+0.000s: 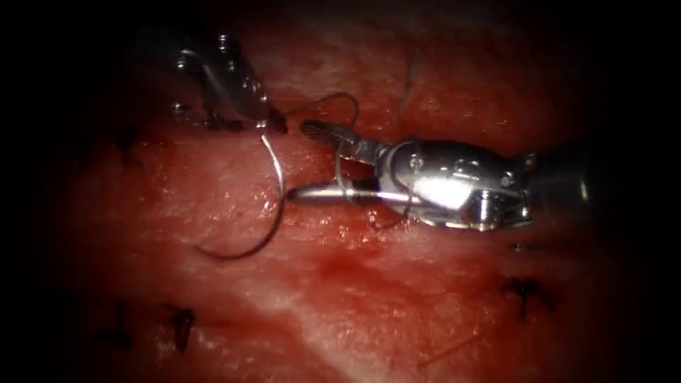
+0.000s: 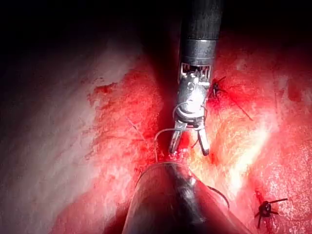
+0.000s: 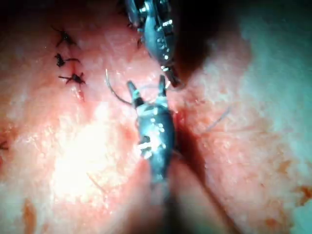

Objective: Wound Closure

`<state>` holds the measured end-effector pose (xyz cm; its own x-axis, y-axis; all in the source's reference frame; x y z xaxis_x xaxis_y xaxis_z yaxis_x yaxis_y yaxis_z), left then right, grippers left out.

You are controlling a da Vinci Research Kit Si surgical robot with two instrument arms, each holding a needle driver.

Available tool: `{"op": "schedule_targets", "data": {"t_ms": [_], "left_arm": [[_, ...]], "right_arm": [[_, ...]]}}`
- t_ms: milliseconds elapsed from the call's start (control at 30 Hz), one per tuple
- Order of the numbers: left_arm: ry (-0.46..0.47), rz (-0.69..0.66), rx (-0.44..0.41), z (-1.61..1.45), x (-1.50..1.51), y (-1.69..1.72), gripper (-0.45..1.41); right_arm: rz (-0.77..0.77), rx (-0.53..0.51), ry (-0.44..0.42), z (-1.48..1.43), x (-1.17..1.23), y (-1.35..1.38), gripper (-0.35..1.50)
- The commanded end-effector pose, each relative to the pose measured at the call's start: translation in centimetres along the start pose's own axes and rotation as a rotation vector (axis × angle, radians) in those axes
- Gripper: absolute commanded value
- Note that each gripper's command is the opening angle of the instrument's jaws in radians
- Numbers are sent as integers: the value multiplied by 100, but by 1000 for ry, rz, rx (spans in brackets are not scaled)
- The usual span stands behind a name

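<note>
**Needle held by my left tool, right tool spread with thread around it**

Nearest the endoscope: knotted stitches point(image 1: 181, 323) sit in the tissue point(image 1: 369, 298), w/ another knot point(image 1: 526, 289) off to the right. Red fluid point(image 1: 333, 262) wets the surface btwn them.

Next up, the needle point(image 1: 273, 206). It curves down and left from my left tool, its lower end lying over the tissue on the left side; can't tell if that tip is in the tissue or just resting on it. Most of the curve is bare and visible.

My right tool point(image 1: 312, 162) comes in from the right, jaws spread wide apart, gripping nothing. Its lower jaw ends just beside the needle's mid-curve, nearly touching. Thread point(image 1: 340, 99) loops up from near the left tool's tip, arcs over, and drops across my right tool's jaws; looks wrapped around them near the hinge.

Farthest: my left tool point(image 1: 273, 122), clenched on the needle's upper end, close to where the thread joins. In the right wrist view, left tool point(image 3: 170, 80) sits just beyond my right jaws point(image 3: 146, 90), needle point(image 3: 113, 90) arcing off to the side.
</note>
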<state>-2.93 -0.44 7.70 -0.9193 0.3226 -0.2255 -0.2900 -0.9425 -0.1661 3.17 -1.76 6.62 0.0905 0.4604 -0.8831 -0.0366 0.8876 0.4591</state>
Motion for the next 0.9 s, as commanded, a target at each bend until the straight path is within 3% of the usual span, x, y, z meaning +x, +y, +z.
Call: {"op": "schedule_targets", "data": {"t_ms": [33,200,367,533,700,900], "left_arm": [[-3,-1,-6,10,3,9,-45],[-7,9,-11,12,3,20,-45],[-3,7,-38,7,5,42,-45],[3,11,-55,-7,10,70,-45],[3,14,-62,-22,16,83,-45],[3,17,-79,-50,29,94,-45]], "right_arm": [[3,2,46,4,0,0,96],[15,-51,101,-2,12,8,96],[39,-186,145,-11,24,19,91],[50,-318,86,-12,19,18,88],[73,-382,20,-14,9,16,82],[128,-495,-89,-27,-21,22,76]]}}
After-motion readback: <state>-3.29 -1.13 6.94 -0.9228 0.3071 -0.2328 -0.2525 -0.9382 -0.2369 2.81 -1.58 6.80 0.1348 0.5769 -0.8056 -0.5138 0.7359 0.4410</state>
